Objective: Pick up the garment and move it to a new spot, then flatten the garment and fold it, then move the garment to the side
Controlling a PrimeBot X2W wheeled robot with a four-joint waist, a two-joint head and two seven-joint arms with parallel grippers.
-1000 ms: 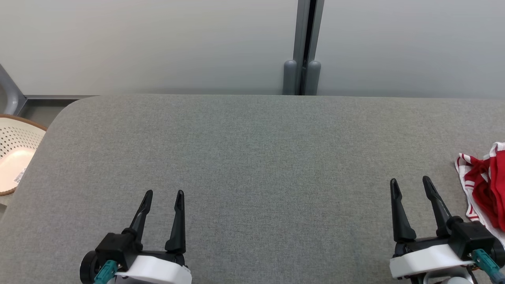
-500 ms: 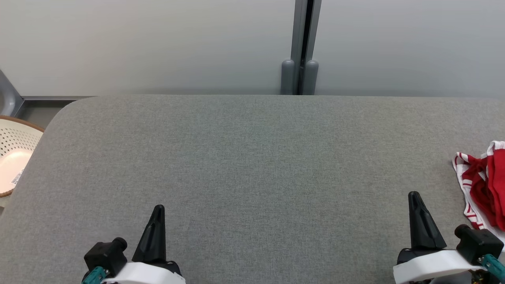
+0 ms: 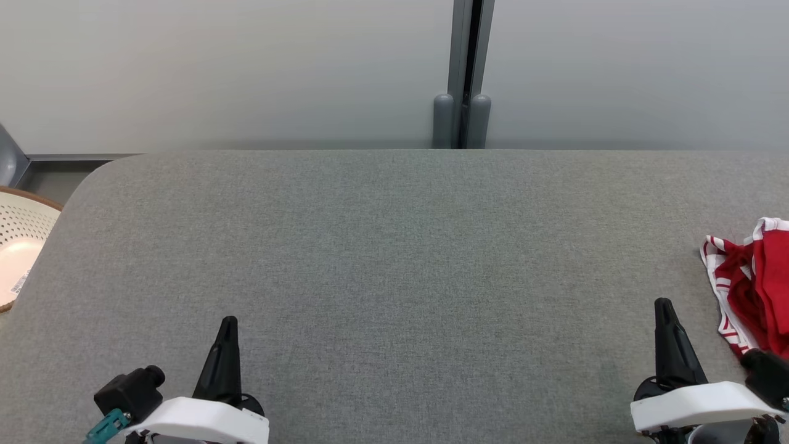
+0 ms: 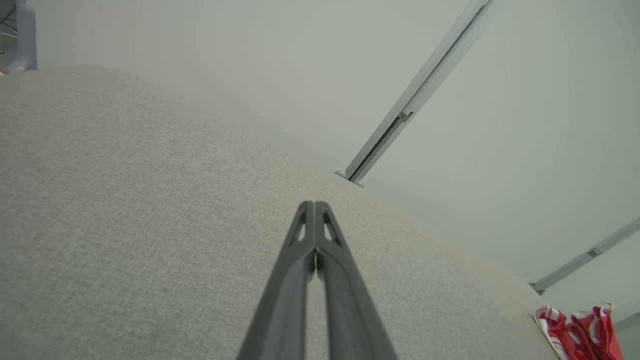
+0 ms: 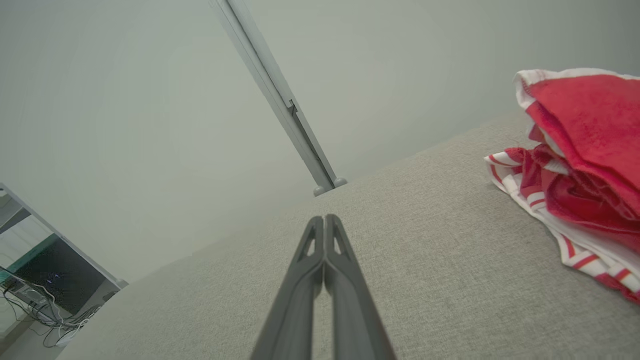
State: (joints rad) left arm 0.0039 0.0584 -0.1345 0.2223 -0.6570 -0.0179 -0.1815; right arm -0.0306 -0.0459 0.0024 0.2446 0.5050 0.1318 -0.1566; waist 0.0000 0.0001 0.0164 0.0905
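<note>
A red garment [image 3: 755, 283] with white striped trim lies crumpled at the right edge of the grey padded table [image 3: 394, 259]. It also shows in the right wrist view as the garment [image 5: 575, 170], and small at the lower right of the left wrist view, garment [image 4: 580, 330]. My right gripper [image 3: 664, 305] hovers just left of it, shut and empty, fingertips pressed together [image 5: 324, 219]. My left gripper [image 3: 228, 323] sits at the lower left, far from the cloth, also shut on nothing [image 4: 314, 205].
A pale perforated basket [image 3: 18, 253] stands off the table's left side. A grey wall with a vertical metal post [image 3: 462, 74] runs behind the table's far edge. Cables lie on the floor [image 5: 40, 310] in the right wrist view.
Both grippers closed from open a second ago and drew back toward the picture's bottom edge. The head view has shifted slightly, sliding the scene left.
</note>
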